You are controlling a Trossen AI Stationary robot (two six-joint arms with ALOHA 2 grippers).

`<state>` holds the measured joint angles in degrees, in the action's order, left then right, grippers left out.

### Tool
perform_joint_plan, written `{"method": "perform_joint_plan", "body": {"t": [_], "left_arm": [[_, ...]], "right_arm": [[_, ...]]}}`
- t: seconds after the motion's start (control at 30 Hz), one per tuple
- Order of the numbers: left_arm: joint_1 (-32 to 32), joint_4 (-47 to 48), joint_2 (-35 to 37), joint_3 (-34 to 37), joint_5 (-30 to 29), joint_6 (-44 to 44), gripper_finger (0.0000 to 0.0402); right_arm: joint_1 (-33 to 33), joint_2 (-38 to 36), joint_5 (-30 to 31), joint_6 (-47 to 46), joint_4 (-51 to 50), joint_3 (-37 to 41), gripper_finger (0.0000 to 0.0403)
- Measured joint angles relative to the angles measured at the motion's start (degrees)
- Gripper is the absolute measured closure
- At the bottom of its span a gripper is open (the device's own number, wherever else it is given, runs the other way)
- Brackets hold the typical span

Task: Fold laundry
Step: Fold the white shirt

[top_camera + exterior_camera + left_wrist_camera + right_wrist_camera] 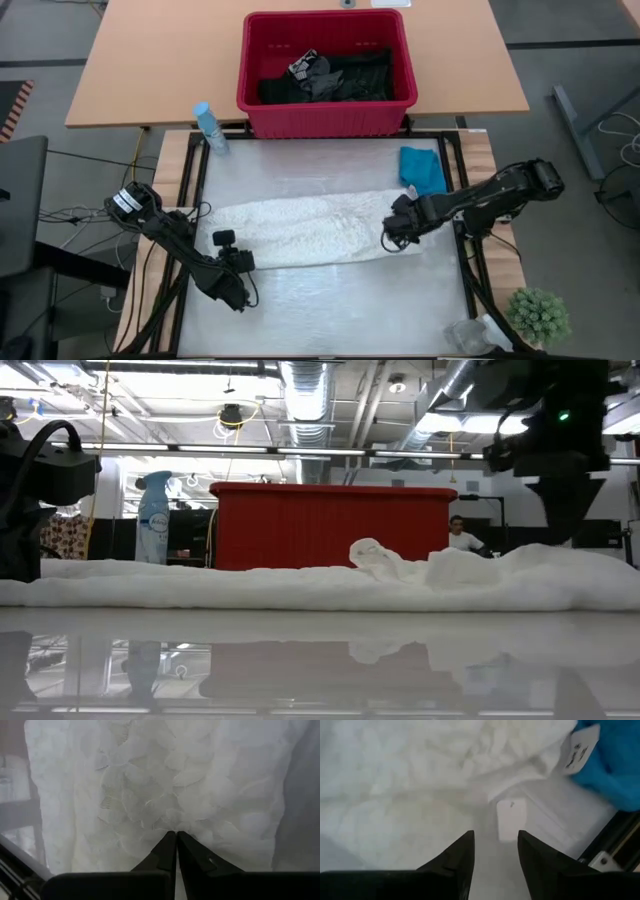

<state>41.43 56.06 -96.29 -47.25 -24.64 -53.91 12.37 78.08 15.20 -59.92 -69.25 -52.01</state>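
Right tool (495, 851) spread over white garment (300, 228) edge; left tool (176, 840) pressed together; regrip corners evenly before folding.

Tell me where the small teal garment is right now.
In the high view the teal garment lies at the table's right edge, just beyond the white garment and the right gripper.

High view: overhead, facing steeply down at a slant, far enough to take in the whole table (330, 300) and red basket (325, 105). Low view: at tabletop level, facing across the white garment (300, 588) toward the basket (330, 525). Both wrist views: close above the same garment (165, 785), the right also catching the teal cloth (615, 760).
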Motion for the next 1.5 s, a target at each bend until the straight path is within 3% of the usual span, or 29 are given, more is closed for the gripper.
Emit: {"method": "perform_joint_plan", "body": {"t": [0.23,0.37,0.53,0.7,0.77,0.93,1.07,1.5], "left_arm": [[0.00,-0.25,0.00,-3.03,0.25,3.39,0.0393],[-0.22,0.33,0.00,-4.07,-0.11,1.14,0.0393],[-0.76,-4.13,0.00,-9.89,-11.78,-4.27,0.0393],[-3.16,-16.92,0.04,-11.96,-21.80,-5.28,0.0393],[-4.51,-22.64,-0.35,-10.60,-23.48,-3.67,0.0393],[-8.06,-34.28,-0.52,-4.12,-22.19,-2.50,0.0393],[-10.25,-35.71,-0.52,-1.59,-23.34,-3.23,0.0393],[-12.55,-39.45,-0.50,5.31,-14.15,-2.06,0.0393]], "right_arm": [[7.50,0.00,4.31,-7.85,-1.30,0.00,0.0235],[9.57,-0.03,3.65,-10.20,-0.44,0.00,0.0237],[13.75,0.23,3.64,-10.78,9.52,-0.13,0.0279],[15.27,2.38,4.46,-13.58,8.94,-0.07,0.0378],[15.66,3.58,4.29,-13.63,8.82,-0.07,0.0387],[15.77,6.78,1.46,-13.68,8.62,-0.09,0.0381],[15.47,9.89,1.41,-13.73,8.56,-0.09,0.0390],[16.22,19.01,-5.74,-10.71,10.85,-0.13,0.0387]]}}
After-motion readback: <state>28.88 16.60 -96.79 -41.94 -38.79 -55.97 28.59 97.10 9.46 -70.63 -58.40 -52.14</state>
